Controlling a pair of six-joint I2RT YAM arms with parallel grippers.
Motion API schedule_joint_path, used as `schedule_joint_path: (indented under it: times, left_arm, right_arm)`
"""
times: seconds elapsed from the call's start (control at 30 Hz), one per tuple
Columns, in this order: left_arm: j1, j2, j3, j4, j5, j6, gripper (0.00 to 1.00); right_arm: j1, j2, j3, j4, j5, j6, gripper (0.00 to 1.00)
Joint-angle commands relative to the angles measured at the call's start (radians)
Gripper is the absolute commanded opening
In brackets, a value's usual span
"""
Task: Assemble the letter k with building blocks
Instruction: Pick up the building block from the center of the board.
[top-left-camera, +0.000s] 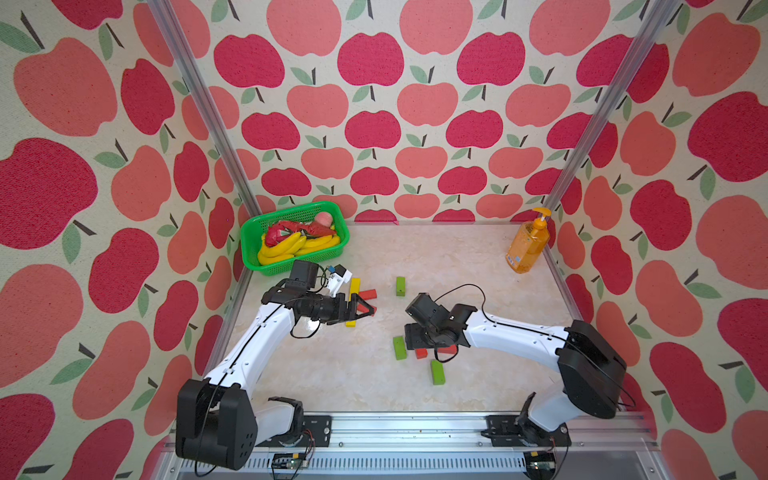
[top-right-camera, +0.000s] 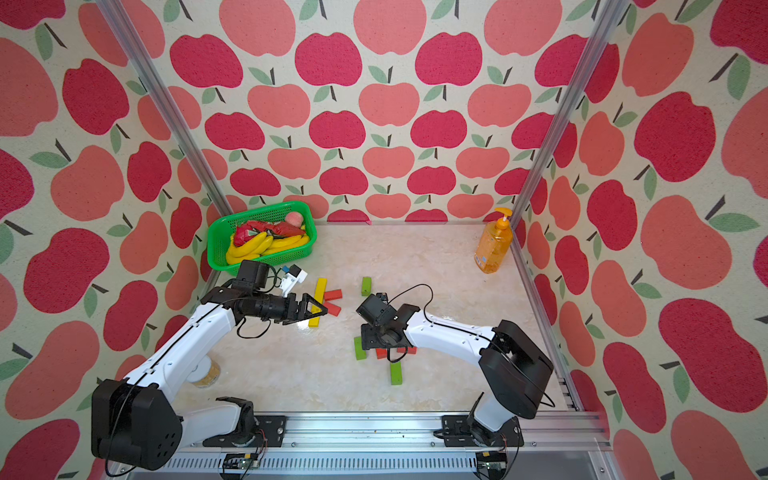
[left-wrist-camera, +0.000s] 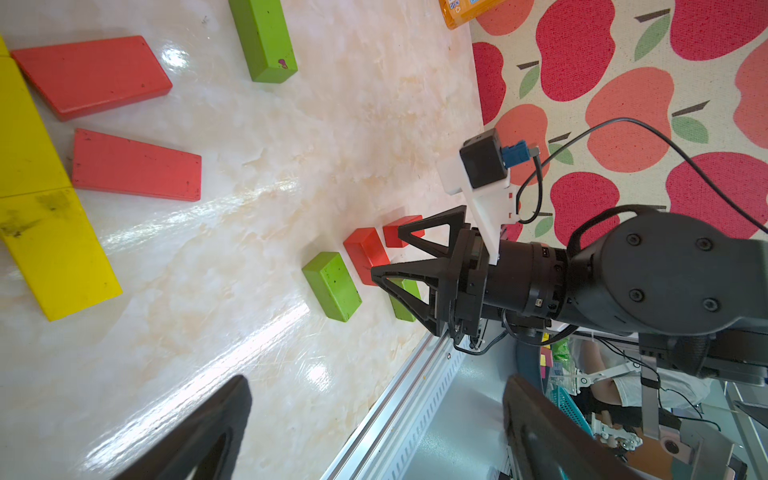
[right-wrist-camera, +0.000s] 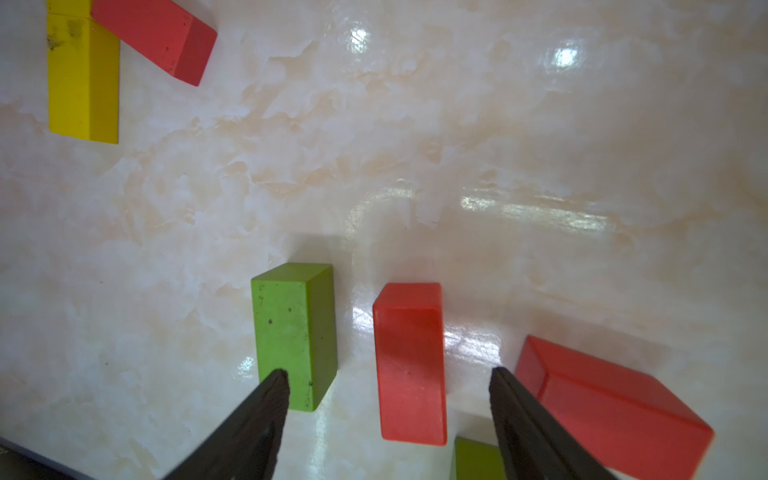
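In both top views a yellow bar (top-left-camera: 353, 302) lies with two slanted red bricks (top-left-camera: 368, 294) against its right side, a flat letter k shape. My left gripper (top-left-camera: 368, 309) hovers over it, open with nothing between its fingers (left-wrist-camera: 216, 428). A lone green brick (top-left-camera: 400, 286) lies further right. My right gripper (right-wrist-camera: 388, 374) is open and low over a loose cluster. Its jaws straddle a red brick (right-wrist-camera: 409, 361) with gaps on both sides. A green brick (right-wrist-camera: 293, 332) lies beside one finger, another red brick (right-wrist-camera: 602, 407) beside the other finger.
A green basket (top-left-camera: 246, 249) with bananas stands at the back left, just behind my left wrist. An orange soap bottle (top-left-camera: 525, 245) stands at the back right. A further green brick (top-left-camera: 437, 372) lies nearer the front rail (top-left-camera: 415, 428).
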Motion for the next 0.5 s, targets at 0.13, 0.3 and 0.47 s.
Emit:
schedule_joint_path:
  times: [0.13,0.3,0.47]
  left_arm:
    - [0.005,0.012,-0.003,-0.031,-0.028,0.019,0.98]
    - [0.004,0.002,-0.005,-0.026,-0.027,0.016,0.98]
    - [0.007,0.011,-0.004,-0.028,-0.032,0.015,0.98]
  right_arm:
    - [0.000,-0.012,-0.041,-0.010,0.019,0.036,0.70]
    - [-0.001,0.014,-0.034,-0.014,0.017,0.032,0.62]
    - [0.000,0.036,-0.034,-0.004,0.003,0.034,0.57]
